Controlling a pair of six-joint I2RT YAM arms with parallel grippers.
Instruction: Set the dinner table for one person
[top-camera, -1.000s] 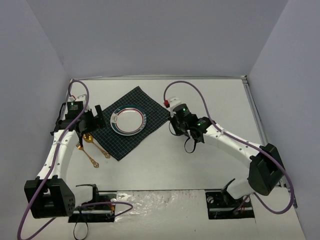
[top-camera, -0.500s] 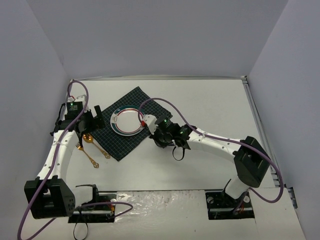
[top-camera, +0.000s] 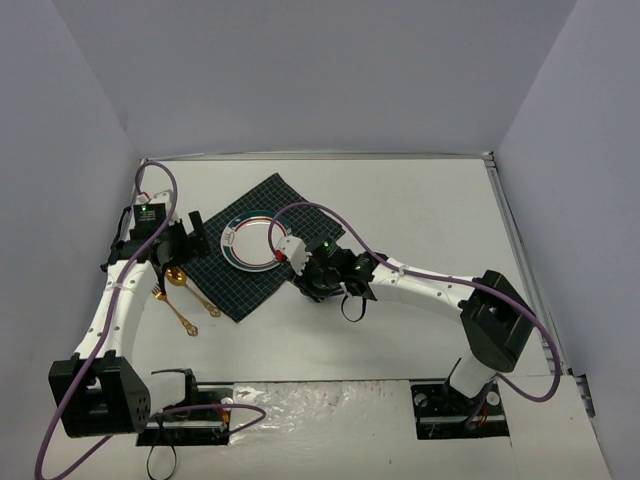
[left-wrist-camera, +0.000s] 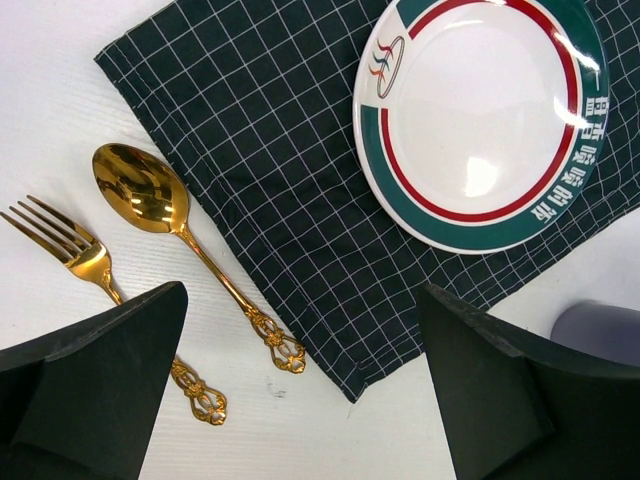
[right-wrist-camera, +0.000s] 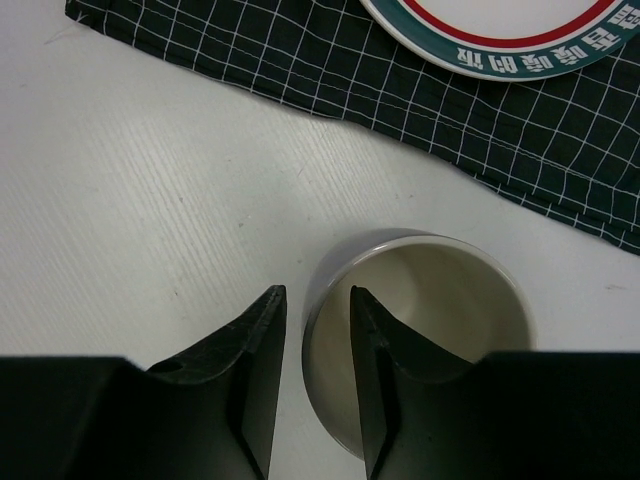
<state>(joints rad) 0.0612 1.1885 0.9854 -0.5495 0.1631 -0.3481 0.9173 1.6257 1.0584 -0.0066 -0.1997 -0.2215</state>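
The dinner table (top-camera: 420, 200) is a wide white top. A dark green checked cloth (top-camera: 228, 278) lies on it at the left, with a white plate (top-camera: 255, 240) rimmed in green and red on it. A gold spoon (left-wrist-camera: 150, 195) and a gold fork (left-wrist-camera: 75, 255) lie left of the cloth. A grey cup (right-wrist-camera: 440, 290) with a cream inside stands upright on the table just off the cloth's edge. My right gripper (right-wrist-camera: 316, 292) straddles its rim, one finger inside and one outside, slightly open with gaps on both sides of the wall. My left gripper (left-wrist-camera: 303, 292) hangs wide open and empty above the cloth's corner.
Metal rails (top-camera: 505, 215) run along the table's back and right edges. The right arm (top-camera: 420, 285) stretches across the middle of the table towards the cloth. Grey walls close in the back and sides.
The right arm has swung left from the table's middle to the cloth's near-right edge. Its jaws have parted a little round the cup's rim. The left arm has stayed still.
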